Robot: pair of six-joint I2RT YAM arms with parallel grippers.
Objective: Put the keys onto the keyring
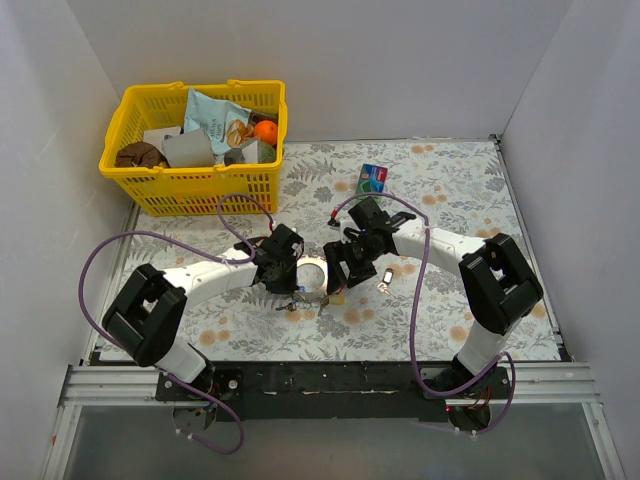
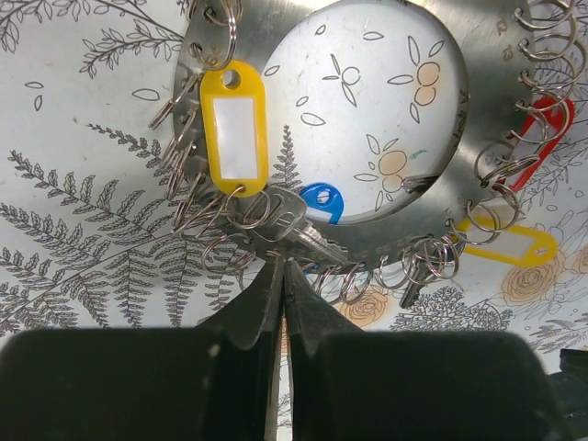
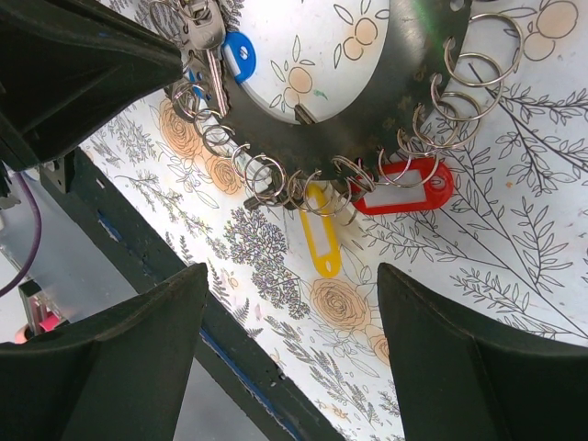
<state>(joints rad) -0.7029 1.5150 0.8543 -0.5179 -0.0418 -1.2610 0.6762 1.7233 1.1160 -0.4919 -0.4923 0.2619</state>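
keyring with keys — left gripper clenched at its rim, right gripper released above

Yellow plastic basket sits at the far left corner of the floral-print table cover. Inside it: a blue-and-white snack bag, an orange, a brown item, and a grey box. A small blue card lies flat to the basket's right, well apart from it.

Bright, even overhead light casts soft shadows, the keyring shows a mild sheen, and the wrist views' near foreground blurs dark.
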